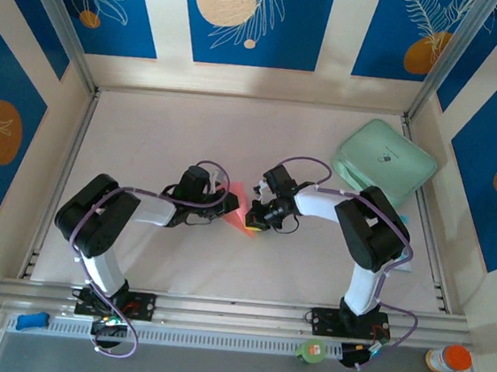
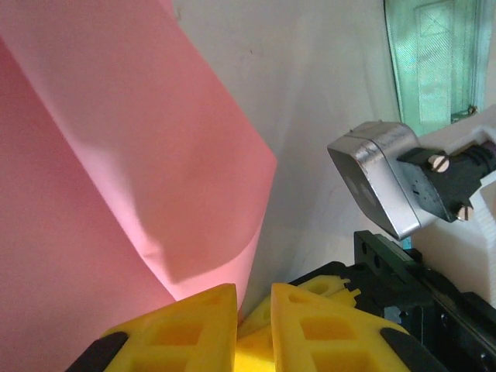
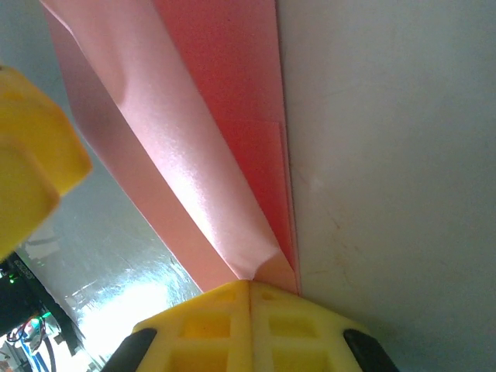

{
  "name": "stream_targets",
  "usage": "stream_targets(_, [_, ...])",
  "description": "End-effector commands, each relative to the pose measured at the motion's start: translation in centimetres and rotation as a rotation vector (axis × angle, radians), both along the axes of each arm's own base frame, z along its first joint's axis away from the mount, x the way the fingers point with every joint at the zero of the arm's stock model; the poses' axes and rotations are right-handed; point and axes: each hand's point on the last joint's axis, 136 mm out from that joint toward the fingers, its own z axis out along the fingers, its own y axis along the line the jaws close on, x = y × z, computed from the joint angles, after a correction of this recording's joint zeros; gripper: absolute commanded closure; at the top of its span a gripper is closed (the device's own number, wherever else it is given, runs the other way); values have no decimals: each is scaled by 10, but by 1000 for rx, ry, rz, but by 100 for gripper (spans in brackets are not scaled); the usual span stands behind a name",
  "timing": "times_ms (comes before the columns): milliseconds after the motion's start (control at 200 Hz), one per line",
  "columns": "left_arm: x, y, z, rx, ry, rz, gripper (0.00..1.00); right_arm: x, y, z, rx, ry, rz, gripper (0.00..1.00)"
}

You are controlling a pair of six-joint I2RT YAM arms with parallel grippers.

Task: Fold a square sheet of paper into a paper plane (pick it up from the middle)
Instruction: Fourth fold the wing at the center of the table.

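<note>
Since the square sheet of paper (image 1: 238, 204) is only part-folded, with one flap standing up in a soft roll rather than a hard crease, the step in hand looks like laying that flap flat. The sheet sits well apart from the mint-green pad (image 1: 384, 160), on the left-arm side of it and nearer the arm bases; both grippers meet there.

Right gripper (image 3: 248, 293): jaws closed tight on the folded corner, layers stacked under the tips. Good anchor, don't release it.

Left gripper (image 2: 253, 294): jaws stand narrowly apart with the curled edge running down between them. Can't tell if it's actually clamped.

My take:
- Get a firm pinch on that edge first.
- Carry the flap over low and slow onto the existing fold line.
- Press along it from the anchored corner outward.
- Pull too hard and paper this thin will likely slip or tear at the pinch.

Materials:
- Sheet: thin salmon-pink stock, matte, glowing where light passes through, springy.
- Fingers (image 3: 194, 325): yellow blocks with moulded pockets.
- Table (image 1: 165, 133): off-white, smooth, faintly scuffed.
- Pad: rounded-square, soft-looking, far bigger than the sheet.
</note>
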Motion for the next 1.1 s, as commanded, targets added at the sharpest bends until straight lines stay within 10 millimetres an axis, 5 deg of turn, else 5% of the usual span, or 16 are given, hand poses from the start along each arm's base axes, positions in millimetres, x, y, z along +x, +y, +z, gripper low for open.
stream_targets(0, [-5, -12, 1, -32, -21, -54, 82, -25, -37, -43, -196, 118, -26, 100])
stream_targets(540, [-8, -1, -37, 138, 96, 24, 85, -29, -41, -49, -214, 134, -23, 100])
stream_targets(1096, [-1, 14, -52, 228, 156, 75, 83, -40, -52, -60, -264, 162, -18, 100])
